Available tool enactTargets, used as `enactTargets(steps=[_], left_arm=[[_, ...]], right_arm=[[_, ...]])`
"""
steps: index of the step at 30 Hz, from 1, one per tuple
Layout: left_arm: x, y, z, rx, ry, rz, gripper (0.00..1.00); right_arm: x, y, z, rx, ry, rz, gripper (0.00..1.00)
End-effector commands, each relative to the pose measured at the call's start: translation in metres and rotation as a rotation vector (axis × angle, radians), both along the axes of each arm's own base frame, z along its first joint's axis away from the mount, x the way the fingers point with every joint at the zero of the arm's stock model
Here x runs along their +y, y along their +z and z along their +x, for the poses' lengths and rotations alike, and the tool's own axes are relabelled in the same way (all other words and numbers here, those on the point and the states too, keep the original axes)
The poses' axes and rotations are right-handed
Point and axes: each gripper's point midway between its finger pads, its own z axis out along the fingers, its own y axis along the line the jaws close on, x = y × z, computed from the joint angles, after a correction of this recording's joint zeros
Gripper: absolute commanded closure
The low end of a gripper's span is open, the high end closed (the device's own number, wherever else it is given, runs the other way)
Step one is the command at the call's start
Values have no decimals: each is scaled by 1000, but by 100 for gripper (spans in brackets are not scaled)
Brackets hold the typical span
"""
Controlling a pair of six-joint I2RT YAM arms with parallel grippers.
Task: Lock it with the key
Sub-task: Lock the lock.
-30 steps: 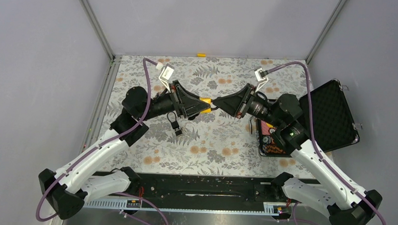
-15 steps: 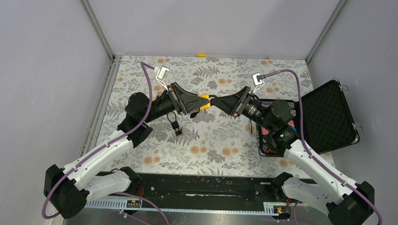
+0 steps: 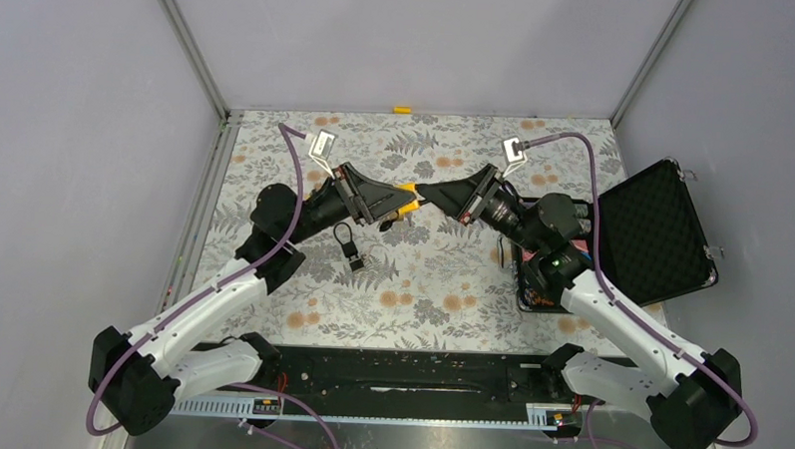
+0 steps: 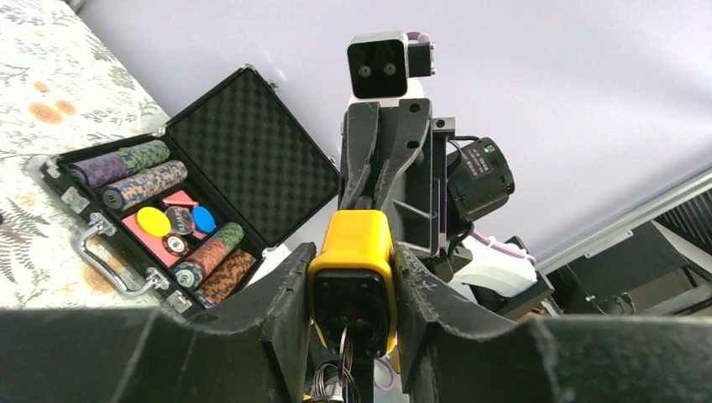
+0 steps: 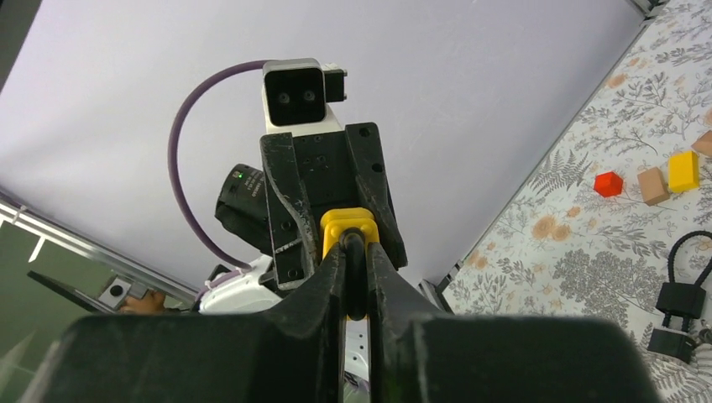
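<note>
Your left pincer (image 3: 402, 203) clamps the yellow padlock (image 3: 409, 195) above the table (image 3: 431, 286), seen from overhead; your right pincer (image 3: 427, 194) meets it tip to tip; at the left wrist the padlock sits snug between both fingers (image 4: 285, 290), keys (image 4: 340, 379) hanging below it; at the right wrist the fingers (image 5: 323, 290) pinch a thin dark part (image 5: 354, 252) at the padlock's end; shackle or key, you cannot tell.

Padlock (image 3: 407, 201) centre; cable lock (image 3: 350, 245) nearer, left of it; case (image 3: 663, 229) right, chips (image 4: 138, 178) inside.
</note>
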Motion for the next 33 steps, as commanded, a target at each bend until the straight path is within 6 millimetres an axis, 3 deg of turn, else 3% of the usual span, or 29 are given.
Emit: enactTargets(steps=[1,4,7,13,20,24,28,31,33], left_arm=[[8,37,-11,-162,20,1,72],[14,27,-13,-241,12,164,38],[27,8,-16,-317,-52,394,22],[23,-23,-44,-379,-382,502,18],[11,-50,-51,-321,-546,457,19],[2,-67,-55,-274,-589,463,32],[-1,-78,-60,-256,-616,468,58],[-3,-81,-61,-250,-622,472,86],[-4,-82,-58,-242,-606,479,94]], right_arm=[[6,23,-12,-56,73,28,100],[4,24,-19,-107,114,-25,100],[5,15,-28,-166,196,-138,100],[10,-5,-39,-228,337,-277,100],[9,-16,-46,-327,392,-352,100],[10,-23,-44,-343,412,-389,100],[10,-25,-44,-354,426,-407,100],[10,-24,-44,-350,428,-410,100],[10,-24,-44,-348,426,-411,100]])
